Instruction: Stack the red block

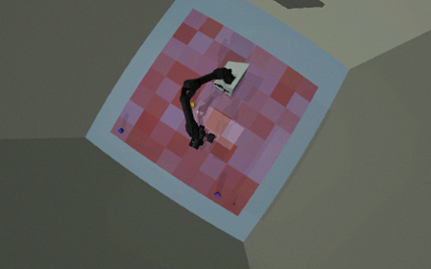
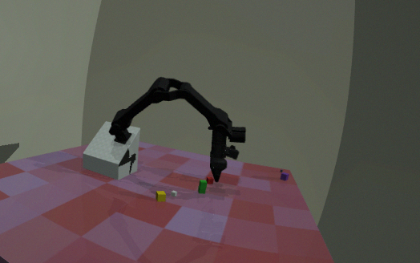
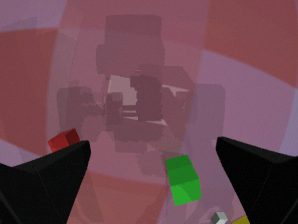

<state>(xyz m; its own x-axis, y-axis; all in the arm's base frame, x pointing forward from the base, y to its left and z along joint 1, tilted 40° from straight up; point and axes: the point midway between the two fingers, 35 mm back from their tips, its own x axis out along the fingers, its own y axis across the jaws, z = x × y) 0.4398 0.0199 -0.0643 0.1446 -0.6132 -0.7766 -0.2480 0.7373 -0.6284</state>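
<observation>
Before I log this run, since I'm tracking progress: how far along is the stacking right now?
Nothing is stacked: the green tower stands upright with its top bare. Nothing is in hand; the gripper is open above the tabletop. Left: grasp the red block, which sits apart from the tower, set it on top and let go.

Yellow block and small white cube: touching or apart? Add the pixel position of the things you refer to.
Apart. The exterior view shows a strip of tabletop between the yellow block [image 2: 160,196] [image 1: 192,104] [image 3: 242,220] and the small white cube [image 2: 174,193] [image 1: 198,112] [image 3: 219,218].
</observation>
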